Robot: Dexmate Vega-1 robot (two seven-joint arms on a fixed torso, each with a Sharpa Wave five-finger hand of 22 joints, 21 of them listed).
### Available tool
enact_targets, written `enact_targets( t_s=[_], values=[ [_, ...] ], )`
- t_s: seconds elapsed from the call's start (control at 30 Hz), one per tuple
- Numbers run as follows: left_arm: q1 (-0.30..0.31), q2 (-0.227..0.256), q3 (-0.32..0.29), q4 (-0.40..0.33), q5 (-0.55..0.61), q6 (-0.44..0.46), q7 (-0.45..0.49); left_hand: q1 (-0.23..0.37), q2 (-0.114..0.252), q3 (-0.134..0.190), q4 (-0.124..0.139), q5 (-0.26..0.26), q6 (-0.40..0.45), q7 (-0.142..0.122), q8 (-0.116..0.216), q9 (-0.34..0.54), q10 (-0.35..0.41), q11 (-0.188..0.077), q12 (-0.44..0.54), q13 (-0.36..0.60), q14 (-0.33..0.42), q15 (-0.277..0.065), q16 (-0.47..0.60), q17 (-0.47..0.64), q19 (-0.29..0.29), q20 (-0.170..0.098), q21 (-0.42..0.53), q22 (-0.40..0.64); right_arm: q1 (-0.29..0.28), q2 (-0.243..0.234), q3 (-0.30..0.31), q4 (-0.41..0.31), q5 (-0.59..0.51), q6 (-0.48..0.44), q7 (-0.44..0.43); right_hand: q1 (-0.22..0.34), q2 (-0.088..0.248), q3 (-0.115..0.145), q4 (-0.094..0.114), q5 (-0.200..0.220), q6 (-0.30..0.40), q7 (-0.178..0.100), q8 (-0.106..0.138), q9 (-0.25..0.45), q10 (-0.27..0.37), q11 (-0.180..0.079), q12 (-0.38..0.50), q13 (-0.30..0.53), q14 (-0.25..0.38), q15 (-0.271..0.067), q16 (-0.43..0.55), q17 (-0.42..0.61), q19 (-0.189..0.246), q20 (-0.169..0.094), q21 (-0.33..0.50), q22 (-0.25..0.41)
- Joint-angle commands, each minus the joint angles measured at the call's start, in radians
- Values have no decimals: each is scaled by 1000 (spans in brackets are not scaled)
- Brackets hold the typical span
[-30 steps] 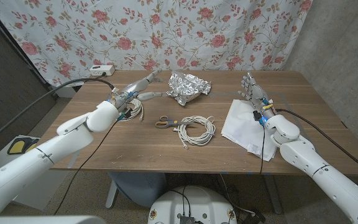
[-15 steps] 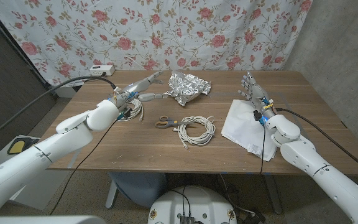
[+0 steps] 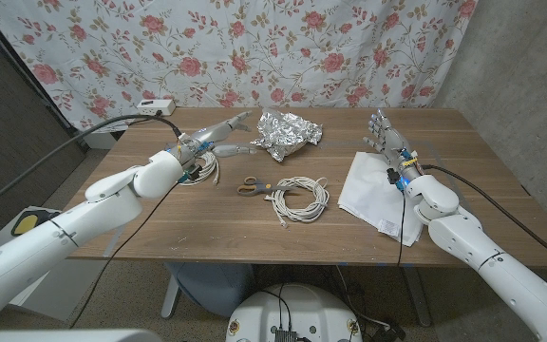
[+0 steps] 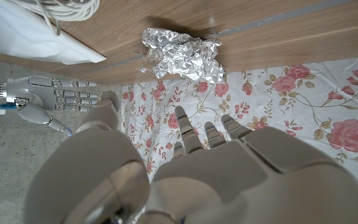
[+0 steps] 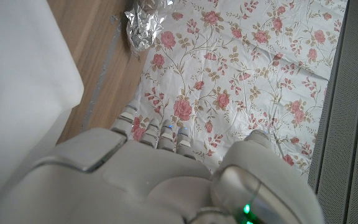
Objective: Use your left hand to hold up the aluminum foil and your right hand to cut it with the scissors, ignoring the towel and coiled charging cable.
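Nearest on my brown wooden worktop (image 3: 207,228) lies the coiled white charging cable (image 3: 299,198), w/ the small orange-handled scissors (image 3: 250,186) just beside it on its left. The white folded towel (image 3: 376,193) is at right; my right robot hand (image 3: 385,139) is at its far edge, fingers apart and pointing up, holding nothing. Left robot hand (image 3: 218,138) is further back, fingers stretched toward the crumpled silver aluminum foil (image 3: 287,134), near it but I see a gap, nothing gripped. Foil sits at the far middle, before the flowered curtain (image 3: 283,47).
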Motion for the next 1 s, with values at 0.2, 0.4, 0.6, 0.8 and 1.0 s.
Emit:
enact_targets(
  t_s=[0.2,0.4,0.6,0.8,1.0],
  values=[
    [-7,26,11,-45,24,43,-53,25,4,11,-1,1,-109,20,5,1,6,-7,0,5,-1,-6,5,2,5,3,1,2,8,-15,-19,-5,-42,-1,1,14,1,3,-8,-1,-1,-2,3,5,2,2,4,5,-10,-3,3,3,-4,-2,5,4],
    [-4,38,17,-58,39,58,-70,32,7,13,-1,2,-114,17,4,1,-1,-6,-4,7,-1,-5,4,2,7,4,2,2,2,-21,-17,-9,-51,10,0,22,6,8,-13,-2,-5,-8,2,5,0,-3,3,4,-15,-4,1,2,-6,-2,4,4],
    [-5,40,24,-72,57,66,-74,73,46,38,-3,19,-120,15,5,1,-2,-8,-6,12,-2,-3,4,2,9,6,2,2,-4,-26,-11,-15,-49,9,-2,27,7,10,-17,-2,-6,-8,2,5,0,-2,3,4,-16,-5,1,2,-9,-2,3,4],
    [-11,61,37,-115,149,100,-75,82,41,37,-5,19,-120,11,6,1,6,-9,-5,14,0,-5,5,1,11,9,2,2,-8,-25,-8,-16,-46,14,-2,30,7,12,-19,-3,-7,-7,2,5,0,-4,3,4,-17,-6,1,1,-9,-3,4,4],
    [-12,56,44,-113,158,93,-88,83,34,34,-5,18,-120,9,7,1,8,-15,-5,15,1,-7,5,1,12,8,2,2,-11,-23,-5,-8,-42,17,-2,33,7,14,-22,-4,-6,-7,2,5,0,-3,3,4,-18,-5,1,1,-9,-3,4,4]
  ],
)
